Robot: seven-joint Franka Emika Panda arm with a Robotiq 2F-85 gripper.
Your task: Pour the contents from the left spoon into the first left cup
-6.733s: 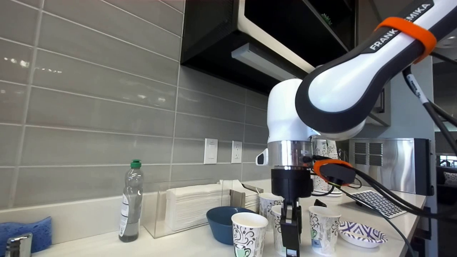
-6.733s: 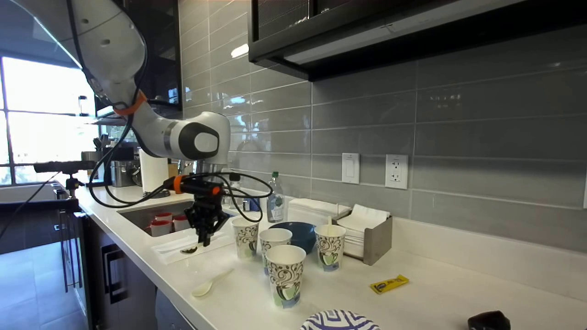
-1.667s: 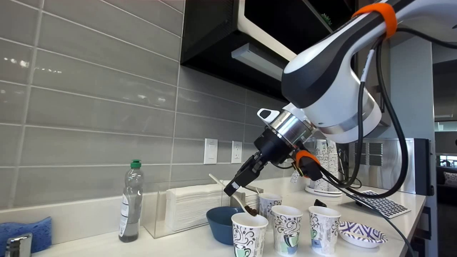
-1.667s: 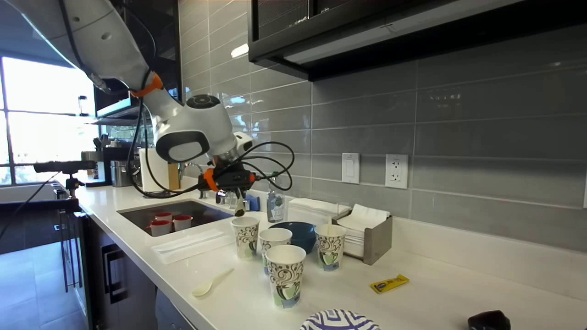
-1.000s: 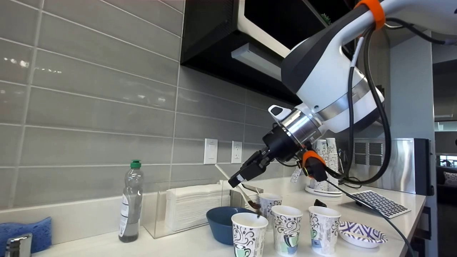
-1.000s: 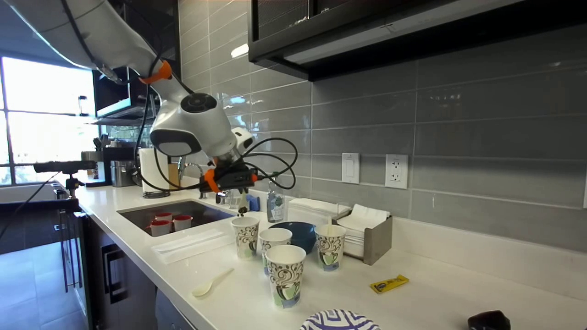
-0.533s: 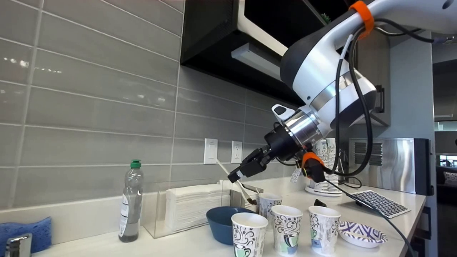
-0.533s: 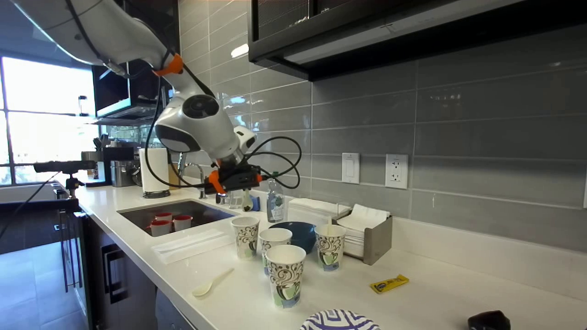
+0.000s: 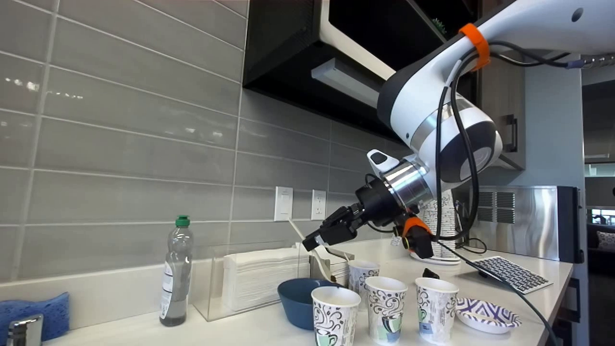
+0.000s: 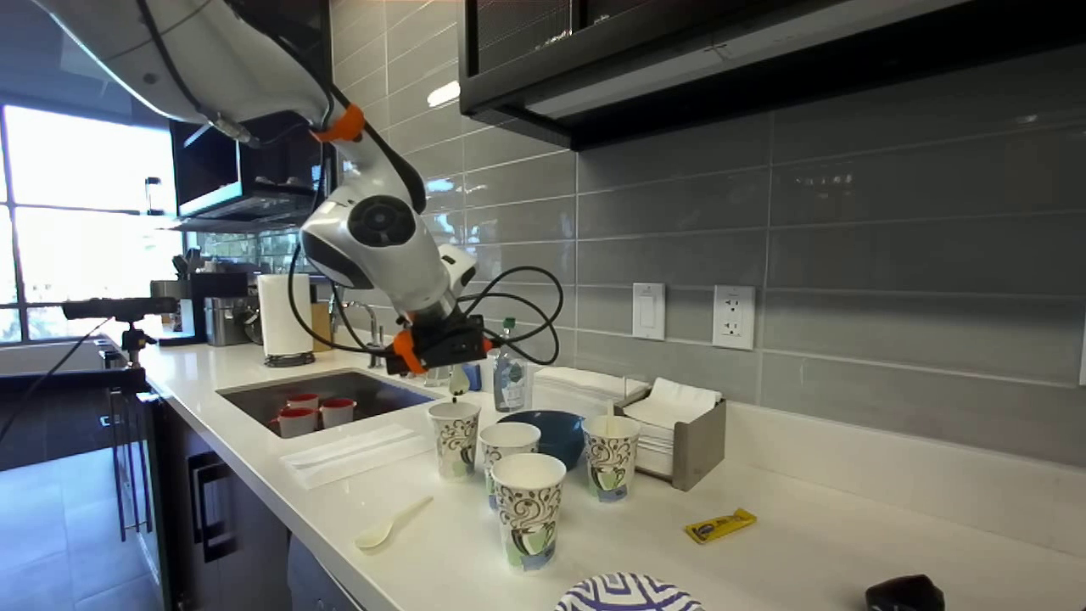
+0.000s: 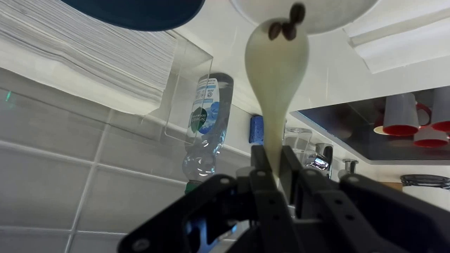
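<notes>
1. Left spoon [image 11: 276,91] hangs bowl-down above the first left cup [image 10: 456,445], the end effector [image 11: 274,154] clamped on its handle; pouring, we judge, is under way. Our largest risk is beans [image 11: 289,31] bouncing off the rim onto the table [image 10: 450,560], because the spoon's tip seems close to the cup's edge.
2. Next, the thin handle could twist in the grip if we tip it sharply, sending the beans sideways, perhaps into the dark blue bowl [image 9: 295,303] near the cup.
3. Least, a bean or two may cling to the spoon if we level it too soon.
4. Sink [image 10: 377,389]: three red-and-white mugs [image 10: 297,422] sit inside.
5. Dark blue bowl: floor hidden, so we cannot name any contents.
6. First left cup: upright, bottom hidden; we cannot count what it holds. Another cup [image 10: 610,462], by the napkins [image 10: 674,403], has a pale stick [image 10: 610,413] standing in it.
7. Spoon: three dark beans at its tip, the outermost jutting past the lip or falling; we cannot tell which.
</notes>
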